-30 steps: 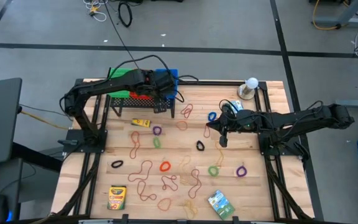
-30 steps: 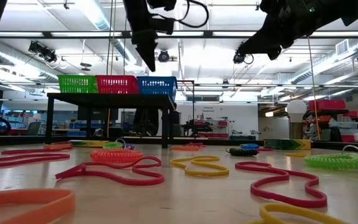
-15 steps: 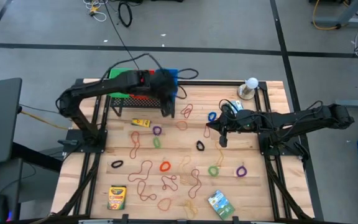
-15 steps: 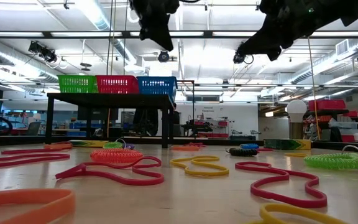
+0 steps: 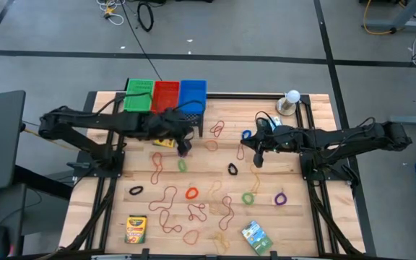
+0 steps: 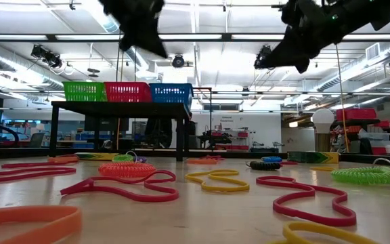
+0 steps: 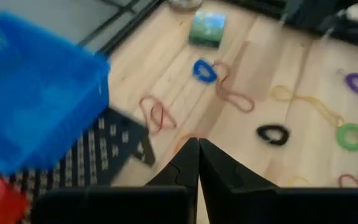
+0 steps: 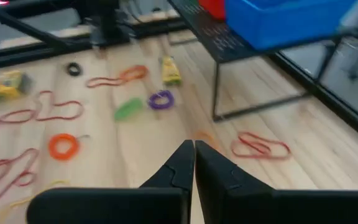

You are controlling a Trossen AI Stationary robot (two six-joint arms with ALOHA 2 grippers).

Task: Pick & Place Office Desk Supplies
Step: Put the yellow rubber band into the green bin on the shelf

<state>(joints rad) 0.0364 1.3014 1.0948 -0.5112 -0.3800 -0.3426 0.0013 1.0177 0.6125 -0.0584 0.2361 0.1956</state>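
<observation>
Left pincer hangs clenched and empty over the purple band beside the black rack, right pincer clenched empty mid-tabletop, rubber-band loops scattered all over, crayon box near the front edge.

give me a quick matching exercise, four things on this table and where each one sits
Things:
1. crayon box
2. white ball
3. green packet
4. blue basket

Places:
A. far right corner of the table
B. near edge, right of centre
C. on the black rack at the far side
D. near left corner

Pairs: 1-D, 2-A, 3-B, 4-C
</observation>
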